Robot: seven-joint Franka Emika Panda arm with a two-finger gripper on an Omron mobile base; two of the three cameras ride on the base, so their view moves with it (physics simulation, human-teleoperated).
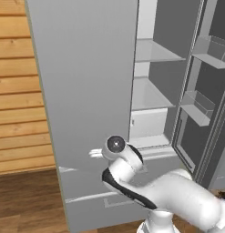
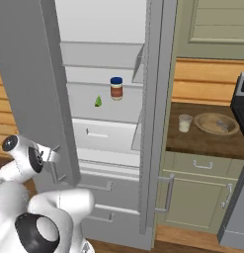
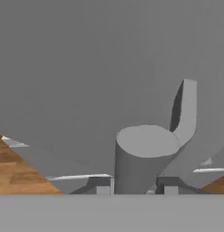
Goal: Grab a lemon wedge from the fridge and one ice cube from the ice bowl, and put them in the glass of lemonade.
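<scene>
The fridge [image 2: 153, 99] stands with both doors swung open. Its left door [image 1: 86, 91] is close in front of me. My gripper [image 3: 133, 186] is shut on that door's grey bar handle [image 3: 141, 152], which sits between the two fingertips; the same grip [image 2: 55, 159] shows at the door's lower edge. The lemon wedge [image 2: 98, 102], tiny and yellow-green, lies on a middle shelf inside. The glass of lemonade [image 2: 184, 123] and the tan ice bowl [image 2: 216, 123] stand on the wooden counter to the right. Pale bits lie in the bowl, too small to tell apart.
A brown jar with a blue lid [image 2: 116, 88] stands just right of the wedge. The open right door [image 1: 205, 100] carries shelf bins. Two lower drawers [image 2: 101, 190] sit below the shelves. Beige cabinets [image 2: 202, 188] are under the counter, with a stove edge [image 2: 241, 99] at far right.
</scene>
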